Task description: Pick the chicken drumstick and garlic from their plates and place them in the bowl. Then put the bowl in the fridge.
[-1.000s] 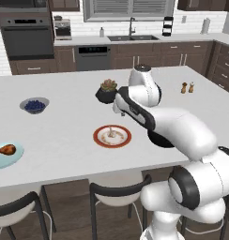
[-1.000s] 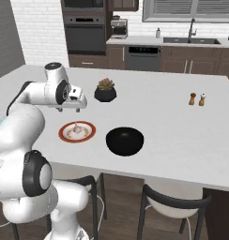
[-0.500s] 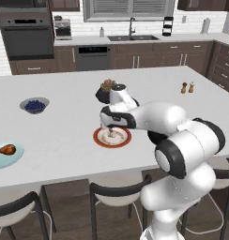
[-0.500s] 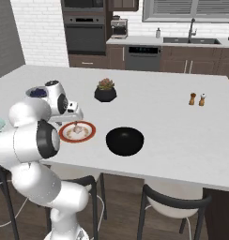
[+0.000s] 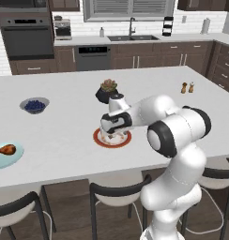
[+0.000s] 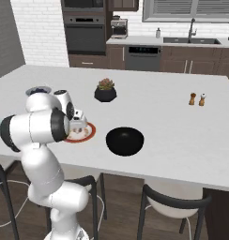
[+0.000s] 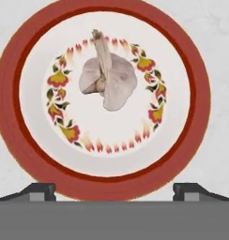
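Gripper (image 7: pixel 114 190) now lowered over the small whitish garlic bulb (image 7: pixel 107 79) on the cream, red-rimmed plate (image 7: pixel 22 140), fingers spread wide, nothing held; I judge grasp next.

The arm's hand hangs over the red-rimmed plate (image 6: pixel 88 132), just left of the black bowl (image 6: pixel 125 140).
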Controlling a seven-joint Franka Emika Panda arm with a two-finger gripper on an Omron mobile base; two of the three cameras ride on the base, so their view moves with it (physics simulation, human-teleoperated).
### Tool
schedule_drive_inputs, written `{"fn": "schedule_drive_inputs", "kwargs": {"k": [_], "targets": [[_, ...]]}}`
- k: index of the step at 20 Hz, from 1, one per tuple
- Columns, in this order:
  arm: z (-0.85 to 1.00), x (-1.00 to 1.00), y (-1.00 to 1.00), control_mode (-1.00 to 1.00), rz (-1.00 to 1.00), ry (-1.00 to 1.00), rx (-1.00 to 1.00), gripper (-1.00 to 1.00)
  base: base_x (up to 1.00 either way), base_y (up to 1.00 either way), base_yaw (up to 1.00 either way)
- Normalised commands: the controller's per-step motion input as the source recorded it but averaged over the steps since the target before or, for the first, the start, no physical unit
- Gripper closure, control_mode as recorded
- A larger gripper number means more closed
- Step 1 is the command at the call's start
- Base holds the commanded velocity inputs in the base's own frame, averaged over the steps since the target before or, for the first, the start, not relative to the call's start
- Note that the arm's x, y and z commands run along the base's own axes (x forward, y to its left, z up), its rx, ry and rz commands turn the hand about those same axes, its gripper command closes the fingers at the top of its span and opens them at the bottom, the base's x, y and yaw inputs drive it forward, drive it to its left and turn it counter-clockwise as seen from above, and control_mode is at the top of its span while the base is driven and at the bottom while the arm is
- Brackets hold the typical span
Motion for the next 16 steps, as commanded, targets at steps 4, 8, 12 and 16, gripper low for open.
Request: {"fn": "schedule_drive_inputs", "kwargs": {"k": [4, 8, 12, 16], "targets": [[-0.13, 0.54, 0.00, -1.00, 0.00, 0.01, 0.02, -1.00, 0.00, 0.00, 0.00], [-0.20, 0.42, 0.02, -1.00, 0.00, 0.00, 0.02, -1.00, 0.00, 0.00, 0.00], [-0.44, 0.09, 0.09, -1.00, 0.00, 0.02, 0.00, -1.00, 0.00, 0.00, 0.00], [-0.44, 0.15, 0.14, -1.00, 0.00, 0.00, 0.00, -1.00, 0.00, 0.00, 0.00]]}}
